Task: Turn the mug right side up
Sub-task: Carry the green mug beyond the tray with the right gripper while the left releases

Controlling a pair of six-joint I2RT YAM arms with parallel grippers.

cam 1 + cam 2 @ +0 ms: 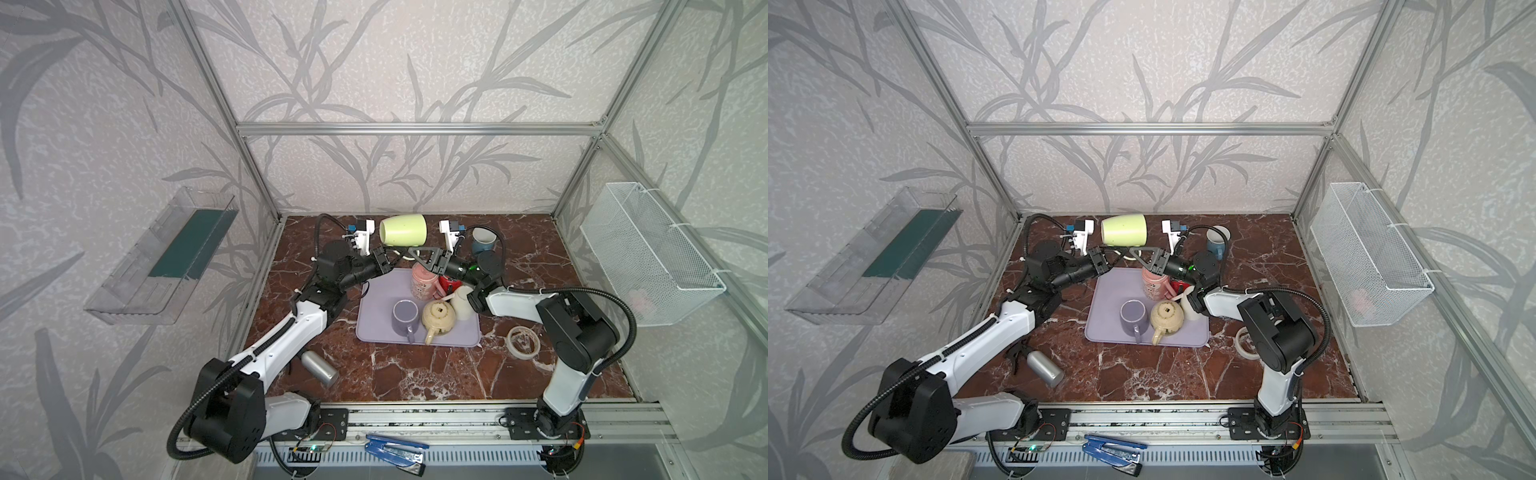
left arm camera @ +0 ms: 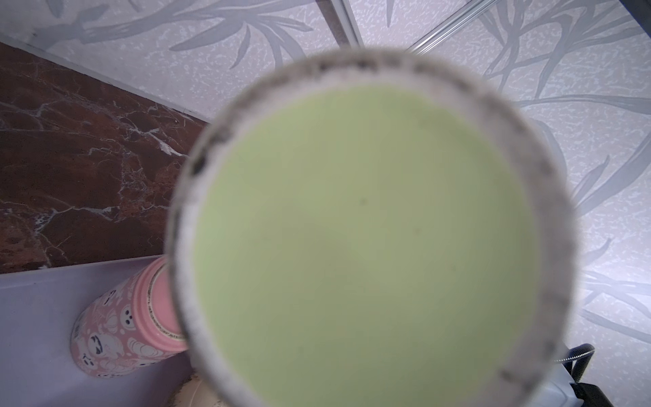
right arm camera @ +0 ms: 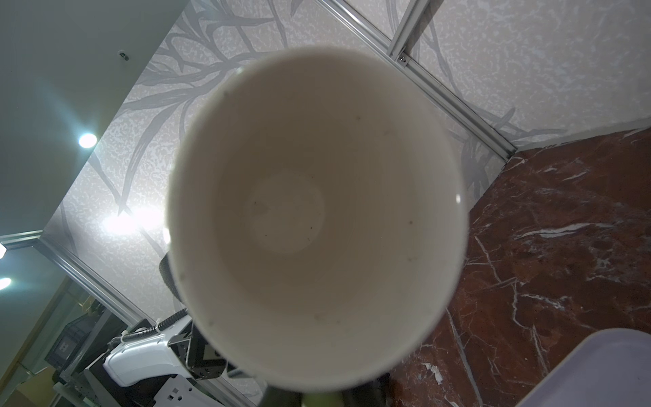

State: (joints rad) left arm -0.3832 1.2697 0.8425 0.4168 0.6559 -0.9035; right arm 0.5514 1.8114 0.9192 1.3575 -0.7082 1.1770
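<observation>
Mug (image 1: 403, 235) hangs on its side in the air over the rear edge of the purple mat (image 1: 374, 328), base leftward, close to the back wall. Left claw (image 1: 387, 262) and right claw (image 1: 413, 253) pinch narrowly at its underside. The pink bottle (image 2: 116, 331) bears a barcode, unreadable. The surface (image 1: 415, 374) lies open in front.

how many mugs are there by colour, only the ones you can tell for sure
green mug: 1
blue mug: 1
purple mug: 1
total: 3
red thing and white vessel by the teapot: too hidden to class
</observation>
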